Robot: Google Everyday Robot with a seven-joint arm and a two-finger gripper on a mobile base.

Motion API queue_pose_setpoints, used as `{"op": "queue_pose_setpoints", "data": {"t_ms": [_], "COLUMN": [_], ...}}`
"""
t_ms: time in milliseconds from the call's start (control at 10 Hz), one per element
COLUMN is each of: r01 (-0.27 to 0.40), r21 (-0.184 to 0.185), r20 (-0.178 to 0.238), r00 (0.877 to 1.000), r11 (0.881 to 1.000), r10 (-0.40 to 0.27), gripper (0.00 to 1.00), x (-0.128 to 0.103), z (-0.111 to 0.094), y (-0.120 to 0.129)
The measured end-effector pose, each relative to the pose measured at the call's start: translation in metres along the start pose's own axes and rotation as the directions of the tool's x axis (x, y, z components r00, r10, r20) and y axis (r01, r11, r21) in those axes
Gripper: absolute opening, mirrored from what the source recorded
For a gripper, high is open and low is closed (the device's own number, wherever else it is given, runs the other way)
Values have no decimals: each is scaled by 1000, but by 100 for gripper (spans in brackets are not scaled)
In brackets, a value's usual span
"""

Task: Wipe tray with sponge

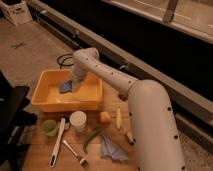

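A yellow tray (pixel 50 102) stands at the back left of the wooden table. A blue-grey sponge (pixel 65 87) hangs in my gripper above the tray's floor near its middle. My gripper (pixel 72 82) reaches down into the tray from the right and sits right at the sponge's upper right edge, holding it. The white arm (pixel 107 75) stretches from the lower right across the table to the tray.
In front of the tray: a green cup (pixel 49 127), a white cup (pixel 78 120), a white brush (pixel 56 142), a fork (pixel 75 153), a green pepper (pixel 90 138), a blue cloth (pixel 112 150), a yellow block (pixel 105 117) and a banana (pixel 118 119). A black chair (pixel 12 117) stands left.
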Motion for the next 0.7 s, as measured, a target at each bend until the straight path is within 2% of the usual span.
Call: {"op": "queue_pose_setpoints", "data": {"t_ms": [200,400,700], "r01": [-52,-123,-120], "r21": [24,-26,-32], "r20": [-81,-70,-67], "r00": [995,990,991], "r11": [998,992,992], "r10": [53,121,117], "gripper": [0,0,0], "x": [6,20,17], "z": [12,18,19], "y": [4,13,14]}}
